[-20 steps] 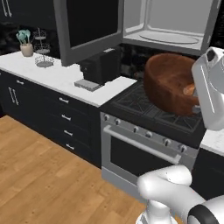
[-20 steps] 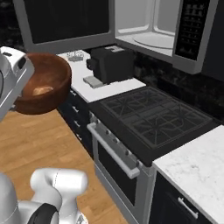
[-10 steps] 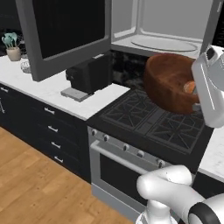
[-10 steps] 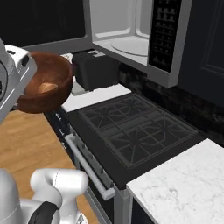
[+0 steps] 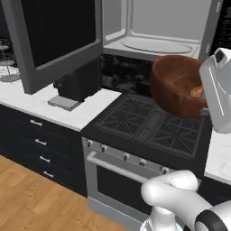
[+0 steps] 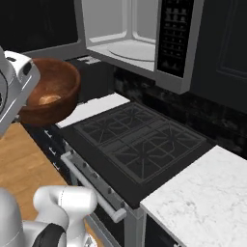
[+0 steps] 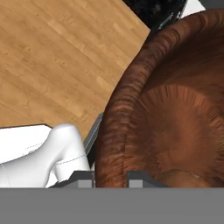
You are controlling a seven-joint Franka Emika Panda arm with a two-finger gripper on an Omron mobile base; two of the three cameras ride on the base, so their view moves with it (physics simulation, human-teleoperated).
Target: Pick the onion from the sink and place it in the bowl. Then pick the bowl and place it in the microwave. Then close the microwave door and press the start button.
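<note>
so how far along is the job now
Done: the onion lies in the bowl. In hand: the pincer is clamped on the bowl's rim, holding it in the air in front of the stove, tilted, below the open microwave. Left: set the bowl on the turntable, close the door, press start.

The reddish-brown bowl [image 5: 177,85] hangs in the air in front of the stove, tilted, with the orange-tan onion [image 5: 196,92] inside it. The microwave [image 6: 140,41] stands open above, its light cavity and glass turntable bare, its door [image 5: 56,38] swung wide to the left.
</note>
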